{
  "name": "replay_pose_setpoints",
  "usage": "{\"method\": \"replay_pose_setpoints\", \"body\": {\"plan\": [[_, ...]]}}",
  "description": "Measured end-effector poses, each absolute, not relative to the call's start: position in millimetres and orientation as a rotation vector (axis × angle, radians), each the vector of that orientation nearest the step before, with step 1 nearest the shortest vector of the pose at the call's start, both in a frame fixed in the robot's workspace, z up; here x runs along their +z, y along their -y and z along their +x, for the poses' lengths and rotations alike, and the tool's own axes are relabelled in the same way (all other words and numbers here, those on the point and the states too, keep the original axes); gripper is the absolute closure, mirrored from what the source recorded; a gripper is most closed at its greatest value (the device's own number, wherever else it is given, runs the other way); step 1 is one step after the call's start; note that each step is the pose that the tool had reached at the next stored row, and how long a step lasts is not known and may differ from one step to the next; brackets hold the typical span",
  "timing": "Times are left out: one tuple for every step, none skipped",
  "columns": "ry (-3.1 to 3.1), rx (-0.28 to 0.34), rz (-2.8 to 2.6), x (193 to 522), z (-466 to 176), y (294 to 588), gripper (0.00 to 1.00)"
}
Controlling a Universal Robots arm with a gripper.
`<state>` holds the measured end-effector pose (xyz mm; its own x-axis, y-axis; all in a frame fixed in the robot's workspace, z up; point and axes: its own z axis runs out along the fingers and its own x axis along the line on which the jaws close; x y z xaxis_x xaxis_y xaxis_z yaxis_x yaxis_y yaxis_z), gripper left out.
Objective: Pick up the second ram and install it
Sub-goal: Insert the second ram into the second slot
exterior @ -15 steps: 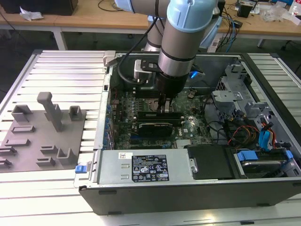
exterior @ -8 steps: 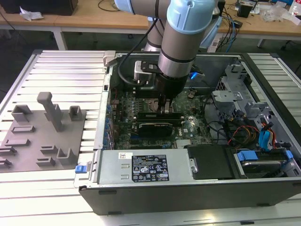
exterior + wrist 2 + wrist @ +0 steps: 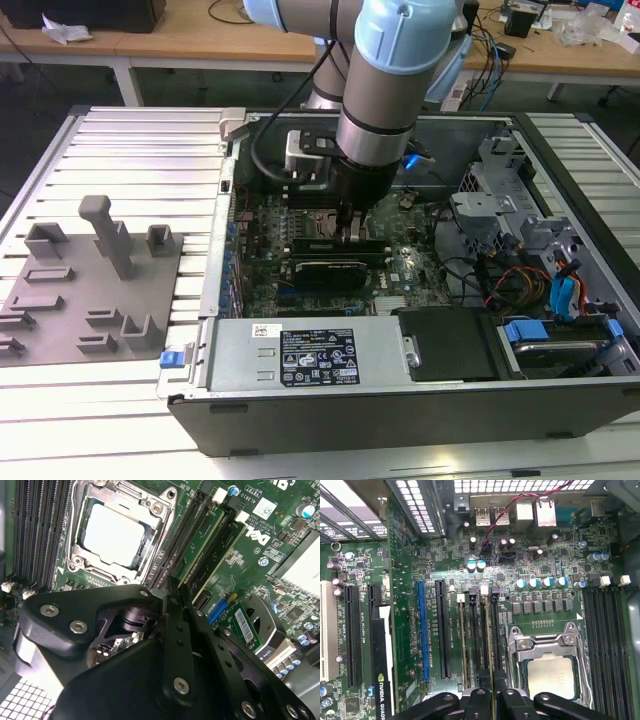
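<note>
The second ram (image 3: 492, 630) is a thin green stick standing on edge in a memory slot beside the CPU socket (image 3: 550, 675). Its green face (image 3: 200, 542) runs away from my fingers in the second wrist view. My gripper (image 3: 493, 692) is shut on it, one black finger on each side of its upper edge. In the exterior view the gripper (image 3: 355, 237) reaches straight down onto the motherboard inside the open computer case. Another green stick (image 3: 461, 640) sits in a slot parallel to it, a couple of slots farther from the socket (image 3: 115, 532).
A black graphics card (image 3: 325, 270) lies just in front of the gripper. The power supply (image 3: 300, 355) borders the case's near edge, and cables and drive bays (image 3: 520, 280) crowd the exterior view's right. A grey fixture plate (image 3: 90, 290) with blocks lies outside the case on the exterior view's left.
</note>
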<state>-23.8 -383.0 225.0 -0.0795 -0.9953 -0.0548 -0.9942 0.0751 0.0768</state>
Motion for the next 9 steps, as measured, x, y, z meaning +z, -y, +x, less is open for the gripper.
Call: {"method": "replay_pose_setpoints", "body": {"plan": [[2.294,-0.147,2.124,224.1,-23.8,383.0,0.86],[2.293,-0.147,2.124,223.7,-23.8,383.0,0.86],[2.293,-0.147,2.124,223.6,-23.7,383.0,0.86],[2.293,-0.147,2.125,223.4,-23.3,383.0,0.86],[2.292,-0.147,2.126,223.3,-22.0,383.0,0.86],[2.291,-0.147,2.127,223.2,-21.4,383.0,0.86],[2.288,-0.147,2.130,222.9,-21.3,383.0,0.86],[2.287,-0.147,2.131,221.8,-21.3,382.9,0.86],[2.287,-0.147,2.131,221.3,-21.3,382.9,0.86]]}}
